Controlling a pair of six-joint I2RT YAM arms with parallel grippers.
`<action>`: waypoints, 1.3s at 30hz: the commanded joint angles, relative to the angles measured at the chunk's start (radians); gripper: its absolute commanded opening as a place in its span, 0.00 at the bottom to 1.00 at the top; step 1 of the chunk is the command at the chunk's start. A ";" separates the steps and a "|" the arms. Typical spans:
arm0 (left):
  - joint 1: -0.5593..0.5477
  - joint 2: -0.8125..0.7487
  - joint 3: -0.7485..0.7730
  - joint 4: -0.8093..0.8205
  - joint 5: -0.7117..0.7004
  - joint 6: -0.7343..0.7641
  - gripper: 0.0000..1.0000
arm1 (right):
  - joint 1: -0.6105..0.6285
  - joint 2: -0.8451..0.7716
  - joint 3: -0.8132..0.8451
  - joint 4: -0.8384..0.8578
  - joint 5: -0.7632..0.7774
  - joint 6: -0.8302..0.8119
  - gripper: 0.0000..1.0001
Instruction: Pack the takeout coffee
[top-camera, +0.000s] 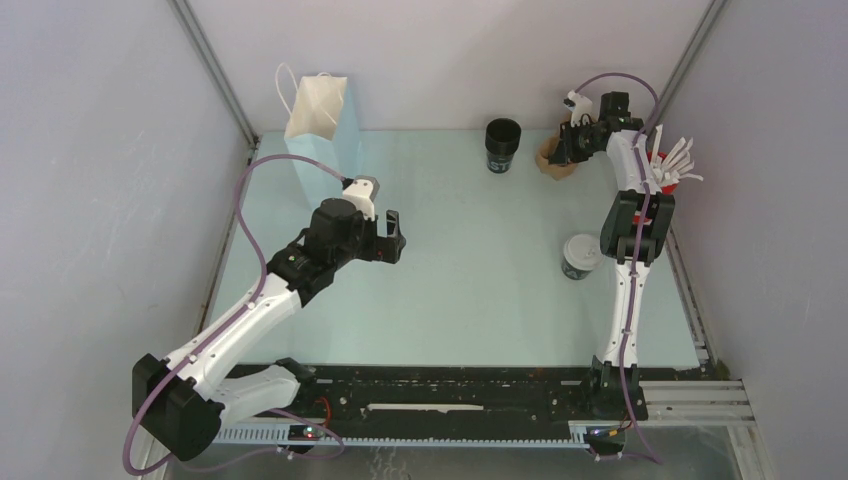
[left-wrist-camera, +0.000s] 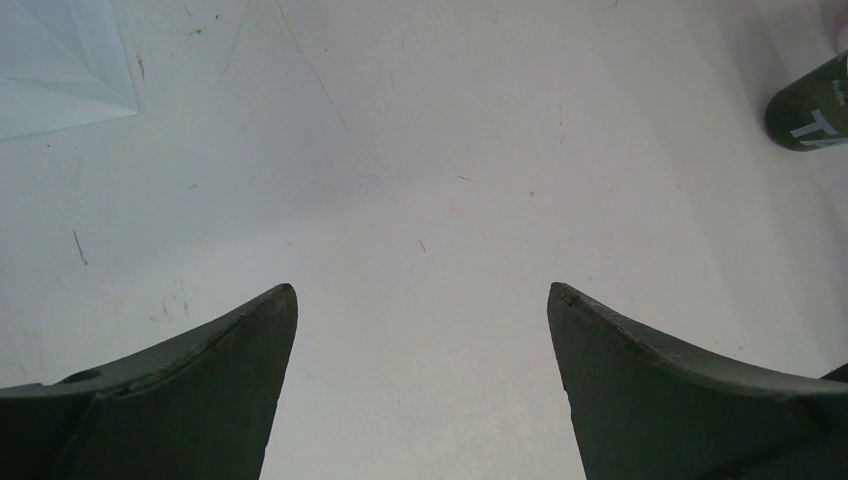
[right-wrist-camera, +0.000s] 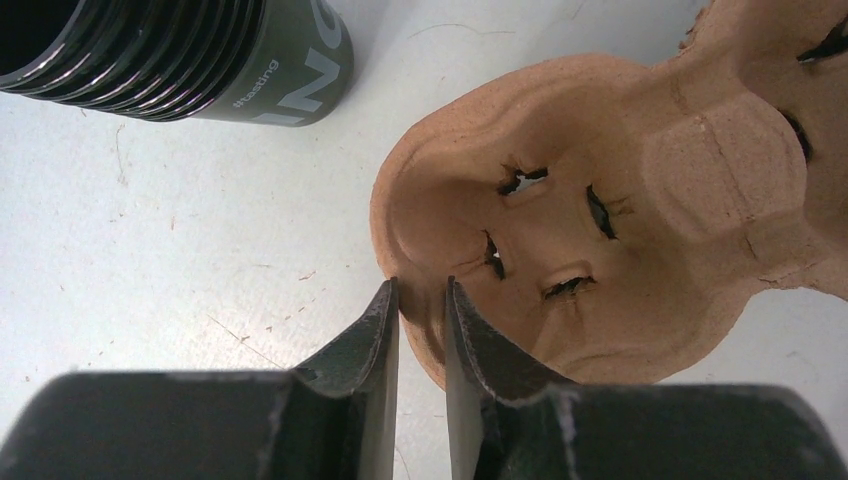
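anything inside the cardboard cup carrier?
Near pocket of the cup carrier is empty; the right gripper grips its rim. The far pocket is cut off by the frame, unseen.

A robotics lab cell is suggested — a pale table (top-camera: 470, 300) is boxed in by plain grey walls (top-camera: 90, 150) joined by metal struts (top-camera: 215, 70). A left arm (top-camera: 240, 325) and a right arm (top-camera: 628, 290) are bolted to a black rail (top-camera: 450, 385) at the near edge, and purple cables (top-camera: 240, 210) are looped along both — a test rig's fittings.
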 joint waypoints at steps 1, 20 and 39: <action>0.006 -0.007 0.051 0.032 0.012 -0.002 1.00 | 0.003 -0.054 -0.017 -0.023 -0.041 0.021 0.04; 0.005 -0.017 0.047 0.038 0.011 -0.010 1.00 | -0.003 -0.367 -0.271 0.301 0.048 0.136 0.00; 0.006 -0.021 0.032 0.049 0.021 -0.013 1.00 | 0.059 -0.271 -0.284 0.224 0.127 0.065 0.66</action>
